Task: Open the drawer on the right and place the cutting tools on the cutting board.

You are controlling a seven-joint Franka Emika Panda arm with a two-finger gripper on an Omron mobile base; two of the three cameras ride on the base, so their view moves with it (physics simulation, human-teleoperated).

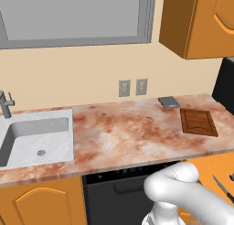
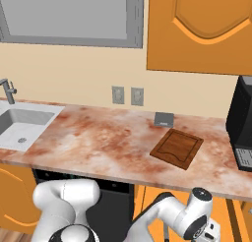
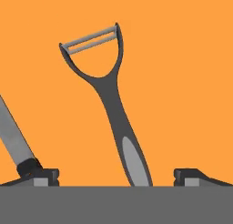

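The drawer (image 1: 211, 168) stands pulled out below the counter's right end, and its orange floor (image 3: 182, 82) lies under my hand. On that floor rests a dark peeler (image 3: 113, 109) with a Y-shaped head, its handle running down between my fingertips. A thin knife (image 3: 13, 136) lies to its left, and the knife (image 1: 223, 188) also shows in the left base view. My gripper (image 3: 117, 176) hovers low over the peeler handle, open, holding nothing. The dark reddish cutting board (image 1: 198, 121) lies bare on the counter's right part, and the right base view shows the cutting board (image 2: 177, 147) too.
A small grey square pad (image 1: 169, 102) lies behind the board. A sink (image 1: 36, 137) with a faucet (image 1: 5, 103) is at the counter's left. A black dishwasher front (image 1: 114, 192) is under the middle. A black appliance (image 2: 241, 125) stands at the far right. Wall cabinets (image 2: 202, 29) hang above.
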